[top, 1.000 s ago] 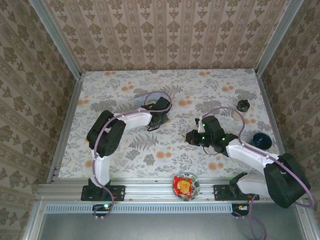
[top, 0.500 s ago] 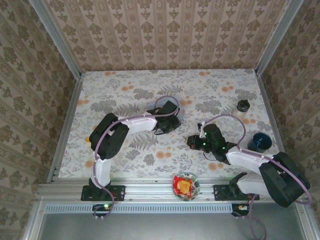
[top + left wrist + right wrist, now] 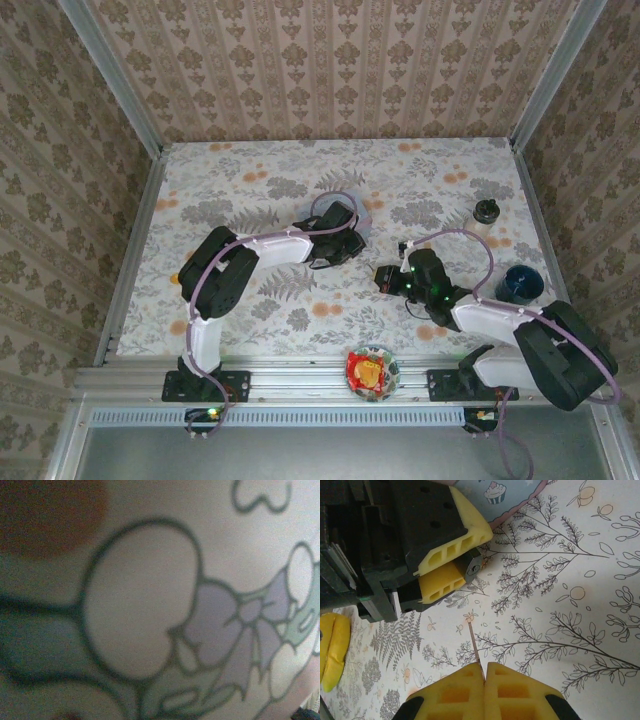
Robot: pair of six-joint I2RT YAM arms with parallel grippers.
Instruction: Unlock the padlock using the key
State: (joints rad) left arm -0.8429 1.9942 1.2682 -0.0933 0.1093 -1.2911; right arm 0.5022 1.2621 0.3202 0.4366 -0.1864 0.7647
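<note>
Over the floral-print tabletop (image 3: pixel 250 300) the two arms meet near the middle. The left gripper (image 3: pixel 345 243) reaches in from the left and the right gripper (image 3: pixel 385 278) faces it from just beside. Seen from the right wrist, the left gripper's yellow foam pads (image 3: pixel 451 547) are pressed together on the small dark boxy metal padlock (image 3: pixel 472 569), with only a narrow gap left for its body. One corner of the lock pokes out past the pads, and that face is dull grey-black with a small round keyhole turned towards the right arm. Its shackle is hidden inside the black fingers. Just behind the lock lies a pale blue tin with a pink rim and a cupcake print (image 3: pixel 510 500). The right gripper (image 3: pixel 484 669) has its own yellow pads squeezed fully together on the thin slender dark metal key (image 3: pixel 472 642). The key is a bare sliver standing straight out of the seam between them, hard to pick out against the printed sprigs. Its tip points roughly at the padlock but stops short of it, with open tabletop between the tip and the keyhole. The left wrist camera is close against a blurred printed surface with a lilac bow (image 3: pixel 250 615).
</note>
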